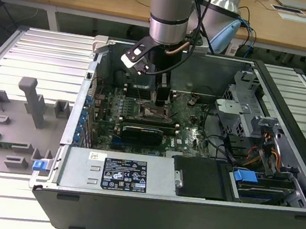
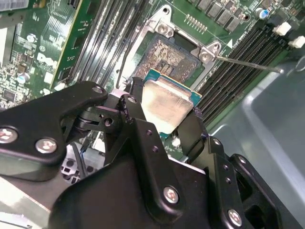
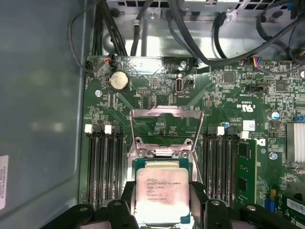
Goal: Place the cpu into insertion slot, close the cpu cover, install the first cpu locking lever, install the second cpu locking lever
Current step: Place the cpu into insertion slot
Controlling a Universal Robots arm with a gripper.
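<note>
Silver-grey and matte, the flat square lid of the cpu (image 2: 167, 102) is sitting clamped between the black fingers (image 2: 190, 131) of the claw (image 2: 164, 114), a green board edge peeking out around it. Just beneath and ahead of the claw, the insertion slot (image 2: 167, 55) is lying uncovered, a dark-framed square of fine greyish pins in the green motherboard (image 3: 228, 95), with ribbed black memory slots (image 3: 102, 162) running along both sides. Beyond the claw, the thin silvery cpu cover (image 3: 167, 112) is resting swung open, board showing through its cut-out centre, and a slender wire locking lever (image 2: 248, 63) is slanting away from the socket's corner.
</note>
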